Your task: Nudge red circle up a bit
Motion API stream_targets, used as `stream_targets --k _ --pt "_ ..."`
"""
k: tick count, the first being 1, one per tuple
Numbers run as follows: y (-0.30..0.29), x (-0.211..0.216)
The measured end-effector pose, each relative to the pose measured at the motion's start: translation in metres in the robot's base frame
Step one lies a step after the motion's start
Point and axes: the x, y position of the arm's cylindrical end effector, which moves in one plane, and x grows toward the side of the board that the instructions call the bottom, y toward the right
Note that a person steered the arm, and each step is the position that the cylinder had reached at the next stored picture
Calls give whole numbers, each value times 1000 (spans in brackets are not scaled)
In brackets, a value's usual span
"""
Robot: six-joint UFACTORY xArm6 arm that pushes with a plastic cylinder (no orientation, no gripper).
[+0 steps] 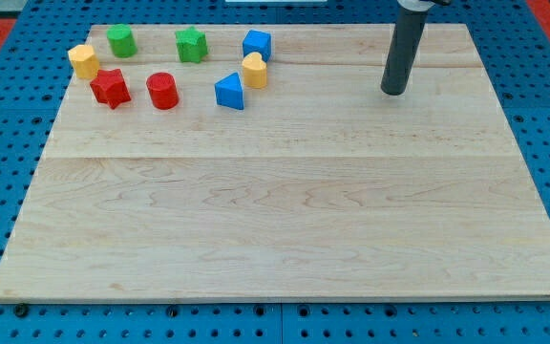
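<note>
My tip rests on the desk at about 1 o'clock, well apart from every block. There are no jaws, only a plain rod. The red circle stands near 10 o'clock, between the red star and the blue triangle, below the green star.

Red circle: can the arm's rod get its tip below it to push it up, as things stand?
Probably yes. My tip stands far toward the view's right of the red circle. The board below the blue triangle and the circle is bare, leaving a free path.
</note>
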Motion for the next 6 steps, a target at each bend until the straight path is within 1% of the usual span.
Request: stream_targets --k 1,2,3,4,5,6 --pt "0 0" --pt "-20 -50" --pt "-98 -85" --pt "-175 -89" --pt "-214 -89" --pt "-218 -101"
